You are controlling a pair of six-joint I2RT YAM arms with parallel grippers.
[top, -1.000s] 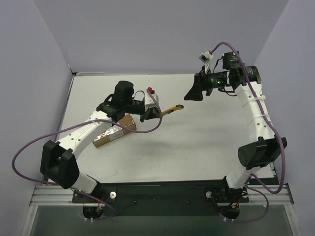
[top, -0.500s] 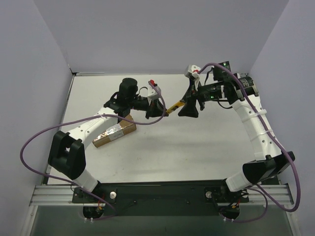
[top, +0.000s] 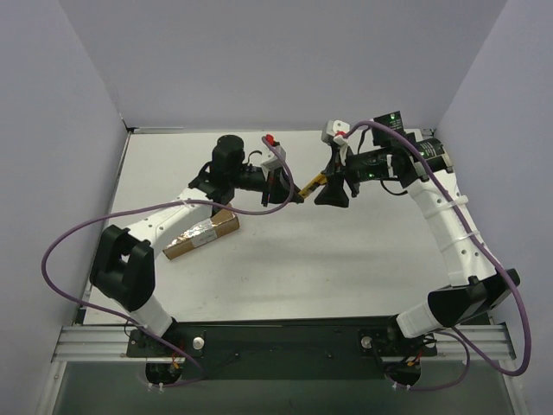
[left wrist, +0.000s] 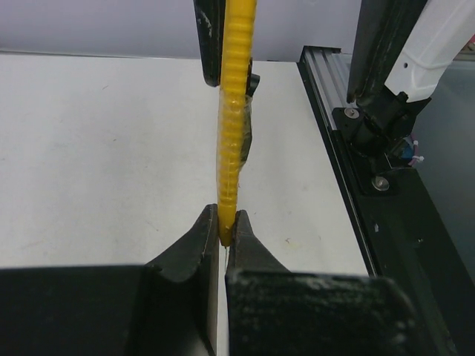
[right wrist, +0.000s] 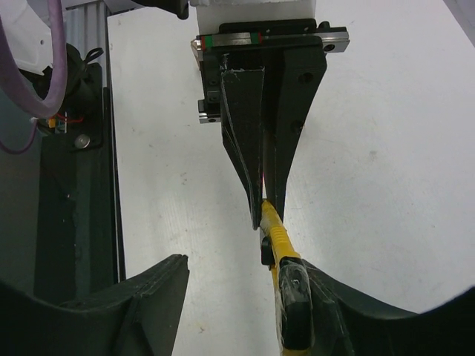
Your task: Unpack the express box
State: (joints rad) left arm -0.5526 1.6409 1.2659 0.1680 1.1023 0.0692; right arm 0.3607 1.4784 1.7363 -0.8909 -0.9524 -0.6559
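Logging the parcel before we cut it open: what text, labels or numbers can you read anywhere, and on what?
On the express box, the label: too small and blurred to read from the top view.
Yellow utility knife: no lettering shows in any view.
No other text visible.

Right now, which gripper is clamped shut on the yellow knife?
The left gripper, pinching the knife by its end; the right gripper has its jaws apart.

A white table (top: 346, 259) bears a single parcel: the brown cardboard express box (top: 201, 237) lies flat at its left side, set at an angle, taped top facing up.
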